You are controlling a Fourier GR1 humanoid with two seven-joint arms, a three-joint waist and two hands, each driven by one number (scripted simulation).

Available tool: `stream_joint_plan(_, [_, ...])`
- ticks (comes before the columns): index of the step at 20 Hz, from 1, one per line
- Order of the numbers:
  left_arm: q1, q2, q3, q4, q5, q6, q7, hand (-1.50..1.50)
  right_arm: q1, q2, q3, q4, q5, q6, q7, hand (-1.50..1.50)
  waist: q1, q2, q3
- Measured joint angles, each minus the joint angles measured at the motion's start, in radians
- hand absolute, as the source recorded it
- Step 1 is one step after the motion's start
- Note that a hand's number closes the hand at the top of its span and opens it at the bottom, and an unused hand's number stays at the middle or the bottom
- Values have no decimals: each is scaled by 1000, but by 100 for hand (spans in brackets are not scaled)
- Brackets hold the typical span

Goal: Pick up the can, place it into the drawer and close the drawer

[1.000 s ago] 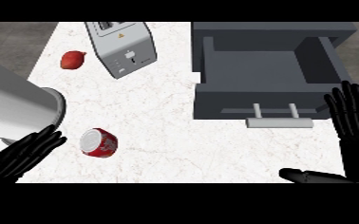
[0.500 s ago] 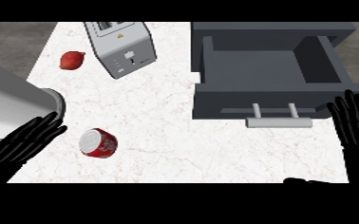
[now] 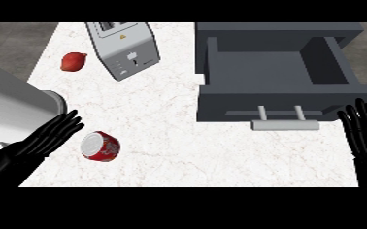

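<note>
You are at the very start of the job: the reach for the can. The red cylindrical can with a silver lid (image 3: 99,146) stands upright on the white marbled surface (image 3: 179,126), low at the left, with its lid end facing up toward you. Your left robot hand (image 3: 44,138) is just beside it on the left, fingers straight and spread, holding nothing; the fingertips look close to the can's rim, but you cannot tell from this view whether they touch it.

Your right robot hand (image 3: 356,126) shows at the right edge, fingers straight and upright, open and resting near the front corner of the grey open drawer (image 3: 276,60). The drawer stands pulled out, its inside showing nothing in it, with its pale bar handle (image 3: 284,122) on the front facing you.

The next move, as it looks from here, calls for bringing the left robot hand over the can and curling the fingers and thumb round its body. Since it stands upright, it may tip over if you nudge it first. After that comes a long carry rightward across the surface to the drawer.

The silver toaster (image 3: 123,48) and the small red fruit (image 3: 73,61) sit well apart from that path.
</note>
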Motion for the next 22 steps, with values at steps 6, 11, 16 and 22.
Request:
stream_joint_plan(6, [-22,-56,6,85,-119,-31,-79,-150,6,-9,-47,-1,-27,33,-6,-150,-1,0,0])
stream_joint_plan(11, [-42,-85,20,186,-248,-45,-196,-150,-10,-7,-59,19,-24,51,-4,-150,0,0,0])
stream_joint_plan(16, [-66,-77,45,302,-344,-55,-313,-150,-9,14,-51,30,-5,53,-24,-150,0,0,0])
stream_joint_plan(22, [-108,-66,53,424,-432,-31,-408,-150,-8,13,-80,38,-15,75,-38,-150,-1,0,0])
